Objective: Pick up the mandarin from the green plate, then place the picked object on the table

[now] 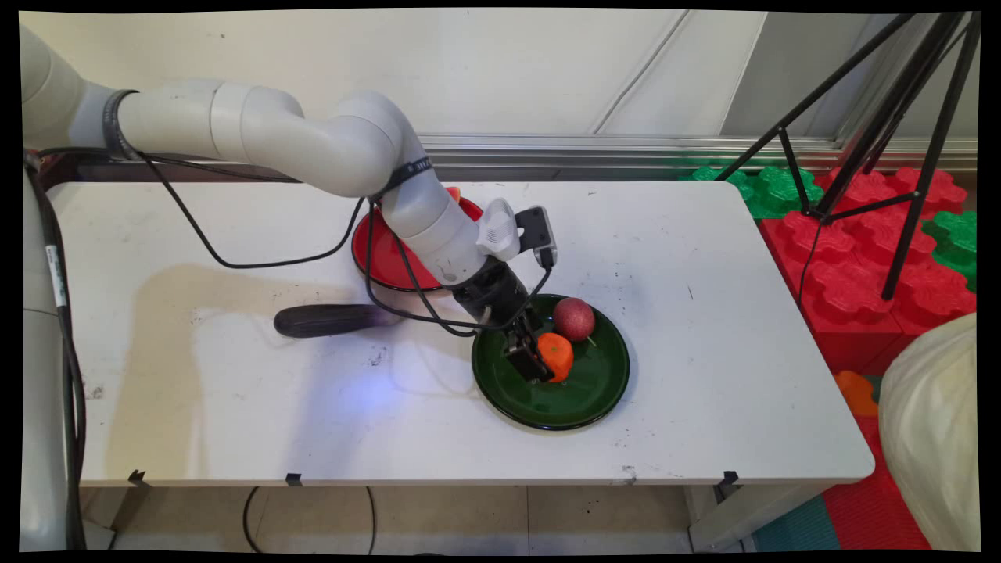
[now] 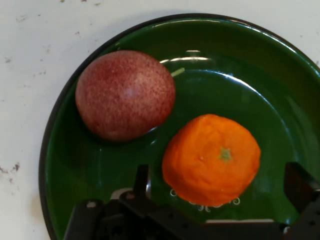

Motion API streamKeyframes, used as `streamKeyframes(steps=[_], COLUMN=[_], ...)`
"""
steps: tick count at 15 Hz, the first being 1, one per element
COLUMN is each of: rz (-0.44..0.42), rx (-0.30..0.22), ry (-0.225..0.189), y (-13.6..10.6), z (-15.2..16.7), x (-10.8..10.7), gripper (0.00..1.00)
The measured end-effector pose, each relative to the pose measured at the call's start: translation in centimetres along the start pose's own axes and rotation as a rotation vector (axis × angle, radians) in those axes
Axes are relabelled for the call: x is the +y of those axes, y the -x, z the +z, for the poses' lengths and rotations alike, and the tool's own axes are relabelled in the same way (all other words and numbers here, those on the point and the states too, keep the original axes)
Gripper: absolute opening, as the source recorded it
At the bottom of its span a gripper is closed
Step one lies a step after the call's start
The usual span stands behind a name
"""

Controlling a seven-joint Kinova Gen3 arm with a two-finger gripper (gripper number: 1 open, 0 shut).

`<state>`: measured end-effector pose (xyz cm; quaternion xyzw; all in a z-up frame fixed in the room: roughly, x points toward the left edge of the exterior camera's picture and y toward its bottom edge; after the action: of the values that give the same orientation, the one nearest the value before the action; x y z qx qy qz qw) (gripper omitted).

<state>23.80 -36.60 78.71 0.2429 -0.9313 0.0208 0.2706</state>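
Green glazed plate [image 1: 594, 391], on the white table [image 1: 704, 328] toward its near side, right of centre. Contents: one orange mandarin [image 1: 558, 353] and one dark red speckled round fruit [image 1: 574, 318], the two lying just beside each other, the red one on the far side.

Lettering: no brand or label can be read on the arm or on any object; a faint pale scrollwork mark shows on the plate's floor beneath the mandarin in the hand view, not legible as writing.

Arm: white, entering from the upper left, elbow bent over the table's far half, wrist angled down and to the right toward the green plate. Black cables hang from it in loops.

End effector [image 1: 545, 357]: black, lowered into the plate, its fingers spread wide and standing on either side of the mandarin, with clear gaps to the fruit in the hand view; nothing gripped.

Other items: red plate [image 1: 379, 254] behind the arm, partly hidden; black oblong object [image 1: 328, 320] lying on the table left of the green plate.
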Motion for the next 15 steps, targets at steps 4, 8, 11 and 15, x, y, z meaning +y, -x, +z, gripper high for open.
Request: streamKeyframes(steps=[4, 8, 11, 15], rz=[-0.008, -0.013, -0.014, -0.011], rx=[-0.001, -0.001, 0.000, -0.003], ry=[-0.012, -0.019, -0.023, -0.027], y=[-0.2, -0.4, -0.4, -0.4], z=[0.7, 1.2, 1.4, 1.5], x=[0.0, 0.1, 0.2, 0.3], gripper=[1.00, 1.00, 0.00, 0.00])
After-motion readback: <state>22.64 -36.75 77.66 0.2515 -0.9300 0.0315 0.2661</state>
